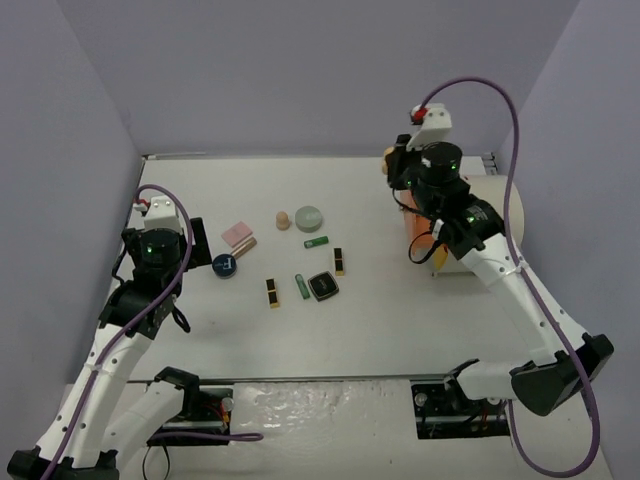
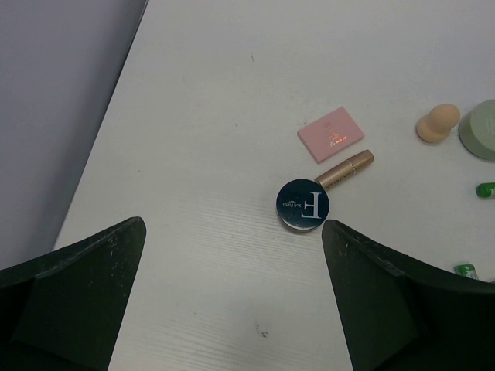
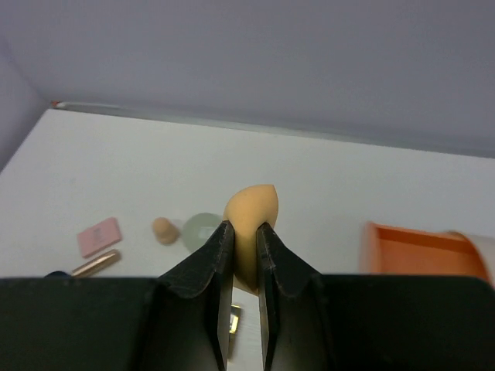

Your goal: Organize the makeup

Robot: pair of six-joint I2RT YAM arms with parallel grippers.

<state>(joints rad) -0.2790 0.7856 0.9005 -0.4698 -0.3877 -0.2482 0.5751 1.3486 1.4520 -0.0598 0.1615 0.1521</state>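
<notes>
Top view: right gripper hung upper right, beside the cream drum.
Left wrist: left gripper gaped wide; blue compact lay just ahead, centre-right.
Right wrist: jaws pinched the peach sponge upright; orange drawer lay to its right.

Peach sponges, 2: sponge A pinched in right claw; sponge B well left of it.
Compacts, 3: blue compact just ahead of the spread left claw; green compact and black compact farther to its right.
Pink palette, 1; rose tube, 1; both just beyond the blue compact.
Green tubes, 2: tube A, tube B, between the claws.
Black-gold lipsticks, 2: lipstick A, lipstick B.
Cream drum, 1, right of right claw.
</notes>
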